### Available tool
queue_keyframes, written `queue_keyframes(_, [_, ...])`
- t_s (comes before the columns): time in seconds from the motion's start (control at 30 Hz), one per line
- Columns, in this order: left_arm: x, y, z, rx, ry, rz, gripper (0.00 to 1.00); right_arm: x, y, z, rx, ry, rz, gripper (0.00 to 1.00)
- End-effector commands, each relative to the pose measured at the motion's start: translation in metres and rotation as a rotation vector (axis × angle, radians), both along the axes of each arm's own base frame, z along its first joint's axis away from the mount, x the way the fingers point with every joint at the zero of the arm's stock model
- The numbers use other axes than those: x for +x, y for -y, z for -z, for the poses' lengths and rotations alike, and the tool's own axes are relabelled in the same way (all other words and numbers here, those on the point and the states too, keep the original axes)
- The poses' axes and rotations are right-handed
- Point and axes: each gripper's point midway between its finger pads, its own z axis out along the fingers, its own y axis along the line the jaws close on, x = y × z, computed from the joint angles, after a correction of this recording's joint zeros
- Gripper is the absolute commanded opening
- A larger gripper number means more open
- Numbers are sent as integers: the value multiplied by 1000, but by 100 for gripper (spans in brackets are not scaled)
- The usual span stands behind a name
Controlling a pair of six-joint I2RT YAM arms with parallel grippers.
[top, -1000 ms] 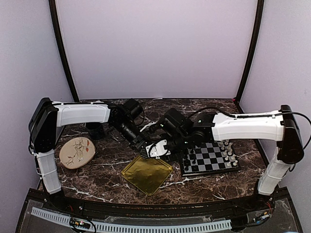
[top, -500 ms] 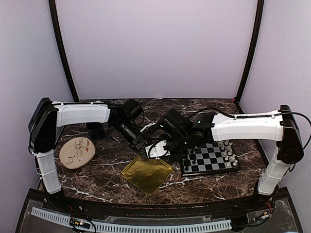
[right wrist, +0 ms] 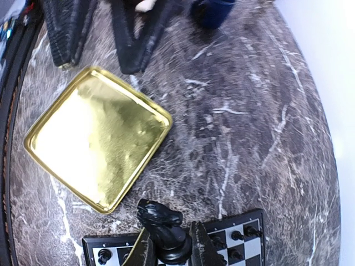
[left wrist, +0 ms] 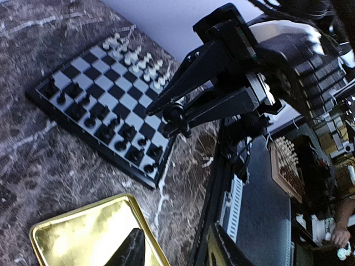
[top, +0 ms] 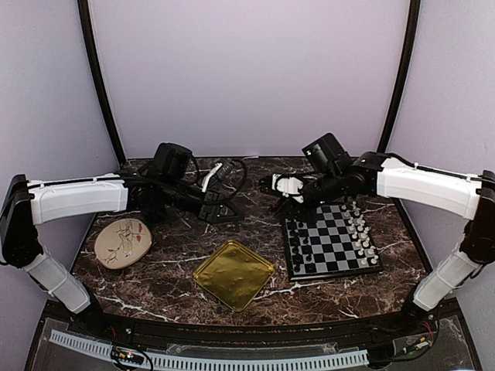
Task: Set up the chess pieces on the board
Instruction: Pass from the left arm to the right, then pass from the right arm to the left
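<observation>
The board lies at the right, with black pieces along its left side and white pieces along its right. My right gripper is shut on a black knight and holds it above the board's far-left corner. The left wrist view shows that gripper and knight over the board. My left gripper is open and empty, left of the right gripper and behind the gold tray. Its fingers hang over the tray's edge.
An empty square gold tray lies at the front centre, also in the right wrist view and the left wrist view. A round floral plate sits at the left. Cables loop at the back.
Both grippers were close together over the tray's far corner. The left arm has drawn back to the left. The right arm has moved back and right to the board's far-left corner, carrying the knight.
</observation>
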Motion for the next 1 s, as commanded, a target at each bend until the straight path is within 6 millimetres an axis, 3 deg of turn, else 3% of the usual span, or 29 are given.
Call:
queue_keyframes(0.0, [46, 10, -52, -190, 239, -213, 41, 9, 9, -30, 210, -135, 67, 13])
queue_keyframes(0.17, [64, 33, -65, -293, 201, -299, 42, 29, 22, -34, 248, -117, 169, 13])
queue_keyframes(0.43, [72, 84, -74, -326, 166, -289, 42, 58, 39, -44, 273, -63, 324, 13])
queue_keyframes(0.7, [80, 97, -56, -273, 109, -308, 37, 60, 41, -41, 269, -57, 331, 14])
queue_keyframes(0.97, [86, 104, -49, -268, 88, -319, 27, 59, 40, -40, 269, -58, 316, 14])
